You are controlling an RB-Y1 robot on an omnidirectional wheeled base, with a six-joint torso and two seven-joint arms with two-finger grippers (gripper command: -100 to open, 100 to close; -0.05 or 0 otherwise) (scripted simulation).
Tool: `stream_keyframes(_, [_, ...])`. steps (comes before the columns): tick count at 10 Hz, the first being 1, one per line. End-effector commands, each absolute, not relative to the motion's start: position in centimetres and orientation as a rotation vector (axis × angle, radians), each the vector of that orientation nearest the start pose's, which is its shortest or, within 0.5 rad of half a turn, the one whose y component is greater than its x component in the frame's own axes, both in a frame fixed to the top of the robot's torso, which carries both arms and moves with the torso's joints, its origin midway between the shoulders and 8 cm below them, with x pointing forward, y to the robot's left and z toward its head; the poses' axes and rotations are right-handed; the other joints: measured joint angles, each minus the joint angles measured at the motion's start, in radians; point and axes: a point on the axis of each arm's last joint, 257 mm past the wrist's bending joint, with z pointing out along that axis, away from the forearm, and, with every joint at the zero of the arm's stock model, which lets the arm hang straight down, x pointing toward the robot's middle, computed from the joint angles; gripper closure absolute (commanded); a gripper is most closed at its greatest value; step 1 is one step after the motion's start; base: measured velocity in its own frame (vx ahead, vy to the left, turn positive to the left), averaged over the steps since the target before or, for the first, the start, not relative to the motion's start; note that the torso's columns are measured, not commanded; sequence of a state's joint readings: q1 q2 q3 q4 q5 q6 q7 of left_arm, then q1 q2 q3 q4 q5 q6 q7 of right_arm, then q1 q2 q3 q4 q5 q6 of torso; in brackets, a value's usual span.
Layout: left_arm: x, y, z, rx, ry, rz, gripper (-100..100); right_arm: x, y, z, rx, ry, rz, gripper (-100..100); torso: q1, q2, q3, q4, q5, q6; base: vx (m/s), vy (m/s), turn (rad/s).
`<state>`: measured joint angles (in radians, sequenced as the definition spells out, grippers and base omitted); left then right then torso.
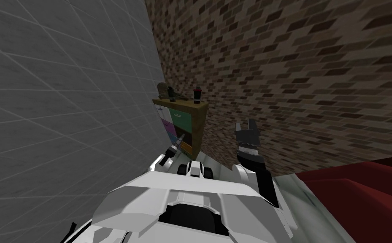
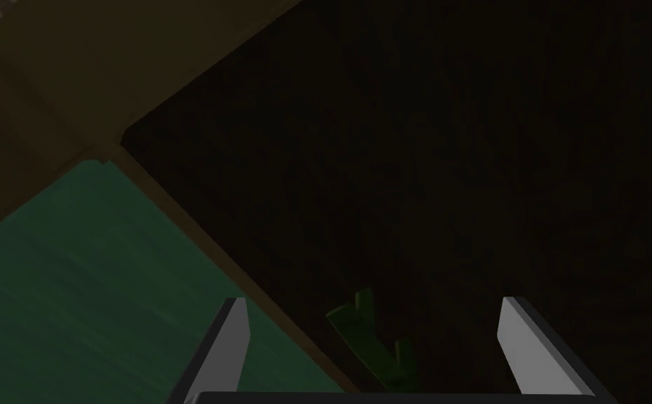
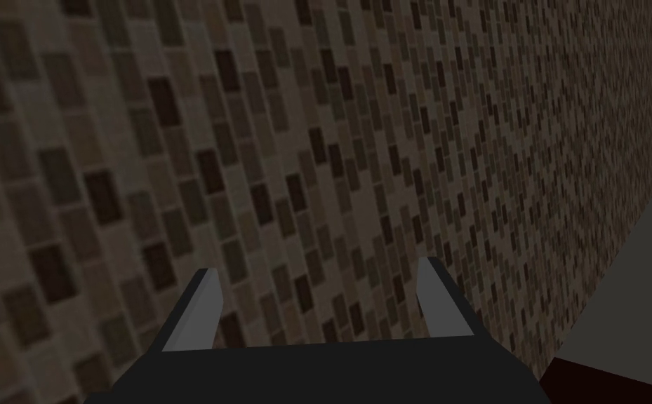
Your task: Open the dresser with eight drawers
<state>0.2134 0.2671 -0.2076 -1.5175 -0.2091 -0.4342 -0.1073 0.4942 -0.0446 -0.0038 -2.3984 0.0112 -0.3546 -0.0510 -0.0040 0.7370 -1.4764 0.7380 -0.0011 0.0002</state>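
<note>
Hovering left gripper at dresser in corner btwn grey wall & brick wall; fingers spread, green handle between them on dark drawer, next to green drawer. Right gripper raised, spread too

No text, label, brand, number or sign could be read on any surface inspected. The dresser presented plain coloured drawer fronts without lettering. The dark bottle standing on top of the dresser bore no marking that could be made out.
</note>
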Motion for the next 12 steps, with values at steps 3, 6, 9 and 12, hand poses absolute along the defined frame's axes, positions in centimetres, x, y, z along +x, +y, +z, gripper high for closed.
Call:
stream_keyframes(3, [44.6, 19.0, -26.7, -0.567, 1.472, -1.082, 100, 34.4, -27.2, 5.1, 0.657, 0.655, 1.336, 0, 0.011, 0.005, 0.004, -0.003, 0.004, -0.003, -0.095, 0.043, 0.017])
stream_keyframes(6, [44.3, 18.7, -26.3, -0.56, 1.471, -1.094, 100, 34.4, -27.2, 5.1, 0.657, 0.656, 1.336, 0, 0.009, 0.002, 0.001, 0.0, 0.002, -0.003, -0.157, 0.073, 0.03])
stream_keyframes(9, [43.2, 18.7, -26.8, -0.561, 1.488, -1.098, 100, 34.4, -27.2, 5.1, 0.657, 0.655, 1.336, 0, 0.008, -0.001, 0.0, -0.001, 0.002, -0.002, -0.153, 0.084, 0.035])
stream_keyframes(12, [43.5, 19.0, -24.2, -0.551, 1.482, -1.102, -100, 34.4, -27.2, 5.1, 0.657, 0.656, 1.336, 0, 0.0, -0.007, -0.005, -0.002, 0.0, 0.0, -0.015, -0.007, 0.01])
